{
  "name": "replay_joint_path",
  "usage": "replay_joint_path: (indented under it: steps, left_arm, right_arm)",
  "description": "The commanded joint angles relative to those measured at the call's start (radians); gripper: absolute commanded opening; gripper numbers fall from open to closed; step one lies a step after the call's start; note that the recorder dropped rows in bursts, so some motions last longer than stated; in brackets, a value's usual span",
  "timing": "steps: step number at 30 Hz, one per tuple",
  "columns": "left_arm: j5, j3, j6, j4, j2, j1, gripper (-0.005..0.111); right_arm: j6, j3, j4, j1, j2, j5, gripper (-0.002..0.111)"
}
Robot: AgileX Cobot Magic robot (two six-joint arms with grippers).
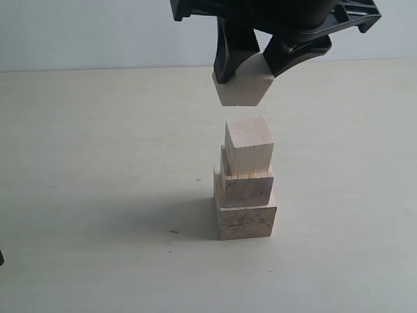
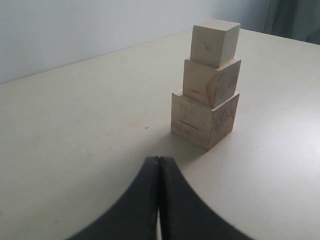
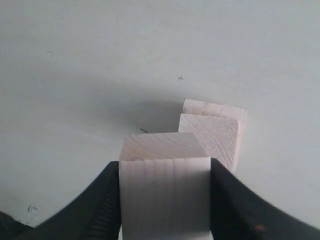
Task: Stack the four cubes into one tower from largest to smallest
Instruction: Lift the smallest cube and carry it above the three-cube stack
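Observation:
A tower (image 1: 246,189) of three pale wooden cubes stands mid-table, stepped from a large base (image 1: 246,222) to a smaller top cube (image 1: 249,145). The fourth cube (image 1: 242,88) hangs just above it, a clear gap apart, with my right gripper (image 1: 251,70) shut on it. From the right wrist, that cube (image 3: 165,195) fills the space between the black fingers (image 3: 100,200), and the tower top (image 3: 210,132) lies below and beyond. My left gripper (image 2: 159,162) is shut and empty, well above the table a short way from the tower (image 2: 207,85).
The pale tabletop (image 1: 98,195) carries a small dark mark (image 1: 173,231) beside the tower's shadow. A light wall (image 1: 85,32) rises behind the table's far edge.

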State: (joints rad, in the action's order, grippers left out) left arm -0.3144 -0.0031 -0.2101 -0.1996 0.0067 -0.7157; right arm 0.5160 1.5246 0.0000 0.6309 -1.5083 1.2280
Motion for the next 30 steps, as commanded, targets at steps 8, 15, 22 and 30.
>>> replay_joint_path:
  steps: [8, 15, 22, 30]
  left_arm:
    - [0.001, 0.003, 0.0, 0.001, -0.007, 0.001, 0.0]
    - [0.001, 0.003, 0.0, 0.001, -0.007, 0.001, 0.0]
    - [0.001, 0.003, 0.0, 0.001, -0.007, 0.001, 0.0]
    - [0.001, 0.003, 0.0, 0.001, -0.007, 0.001, 0.0]
  right_arm:
    - [-0.063, 0.008, -0.041, 0.003, 0.003, -0.007, 0.0]
    - [-0.053, 0.008, -0.083, 0.003, 0.005, -0.007, 0.0]
    - [-0.031, -0.007, -0.157, 0.003, 0.005, -0.007, 0.0]
    - [-0.043, -0.06, -0.141, 0.003, 0.007, -0.007, 0.0]
